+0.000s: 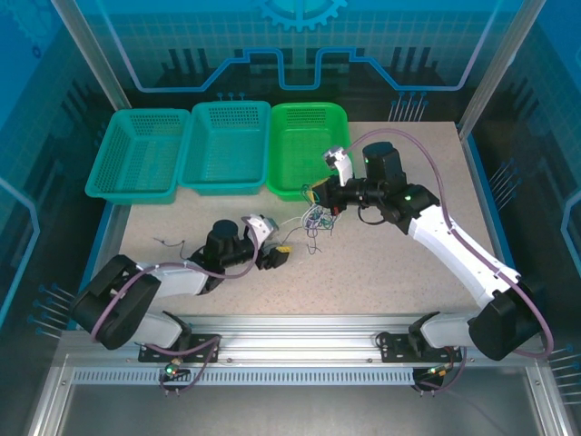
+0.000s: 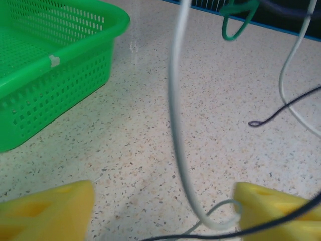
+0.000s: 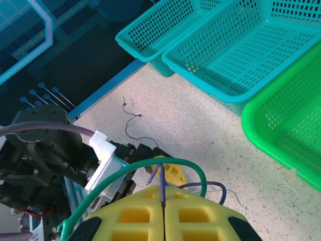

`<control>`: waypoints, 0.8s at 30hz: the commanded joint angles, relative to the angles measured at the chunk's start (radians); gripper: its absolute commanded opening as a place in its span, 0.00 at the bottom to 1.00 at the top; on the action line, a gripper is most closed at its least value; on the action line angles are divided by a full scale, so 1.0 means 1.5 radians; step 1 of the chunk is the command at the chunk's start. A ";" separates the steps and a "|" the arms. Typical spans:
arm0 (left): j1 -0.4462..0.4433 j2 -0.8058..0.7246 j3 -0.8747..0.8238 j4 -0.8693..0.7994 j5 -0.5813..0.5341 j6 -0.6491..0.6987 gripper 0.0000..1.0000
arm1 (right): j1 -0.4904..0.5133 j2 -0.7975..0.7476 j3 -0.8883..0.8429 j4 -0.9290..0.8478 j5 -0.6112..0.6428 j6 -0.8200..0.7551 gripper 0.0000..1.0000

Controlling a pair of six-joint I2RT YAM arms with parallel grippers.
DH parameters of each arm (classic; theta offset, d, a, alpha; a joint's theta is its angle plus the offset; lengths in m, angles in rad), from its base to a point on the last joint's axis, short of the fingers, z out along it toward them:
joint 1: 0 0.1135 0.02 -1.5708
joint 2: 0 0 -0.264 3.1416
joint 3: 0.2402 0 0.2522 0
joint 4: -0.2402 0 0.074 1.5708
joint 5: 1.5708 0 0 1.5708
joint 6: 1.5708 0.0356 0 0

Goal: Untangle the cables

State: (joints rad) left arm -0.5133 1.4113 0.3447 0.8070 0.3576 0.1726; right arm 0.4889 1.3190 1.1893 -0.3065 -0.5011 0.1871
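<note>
The cables [image 1: 315,221] hang mid-tabletop, toward the far edge, pinched tight in the right gripper [image 3: 163,205]. The left gripper [image 2: 163,207], spread, sits just nearside of them. A pale strand [image 2: 175,125] runs upright between its pads [image 2: 55,213].

From above, the cables [image 1: 316,221] form a knot too small to tell strand from strand. In the left wrist view, the left gripper [image 2: 163,211] has blurred fingers cut by the bottom edge, and a pale strand [image 2: 173,100] runs off the top edge. The right wrist view shows the purple strand [image 3: 161,178] where it enters the closed pads
</note>
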 commanded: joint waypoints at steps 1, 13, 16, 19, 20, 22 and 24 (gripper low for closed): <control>-0.004 0.020 -0.019 0.114 0.007 0.001 0.56 | -0.005 -0.011 0.027 -0.004 -0.022 0.014 0.00; -0.004 -0.008 -0.041 0.123 -0.110 -0.001 0.00 | -0.073 -0.041 -0.033 -0.007 0.227 0.120 0.00; -0.001 -0.053 -0.046 0.054 -0.243 -0.029 0.00 | -0.177 -0.086 -0.109 0.028 0.255 0.223 0.00; 0.032 -0.091 -0.045 -0.002 -0.291 -0.108 0.00 | -0.258 -0.132 -0.161 0.048 0.237 0.275 0.00; 0.039 -0.102 -0.041 -0.028 -0.302 -0.126 0.00 | -0.269 -0.141 -0.163 0.042 0.234 0.275 0.00; 0.046 -0.109 -0.028 -0.067 -0.316 -0.149 0.00 | -0.274 -0.153 -0.161 0.031 0.232 0.262 0.00; 0.050 -0.108 -0.016 -0.093 -0.336 -0.164 0.00 | -0.278 -0.164 -0.164 0.027 0.243 0.261 0.00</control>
State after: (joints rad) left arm -0.5068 1.2572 0.3271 0.8505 0.0761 0.0235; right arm 0.1440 1.1366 0.9249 -0.2996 -0.2756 0.5556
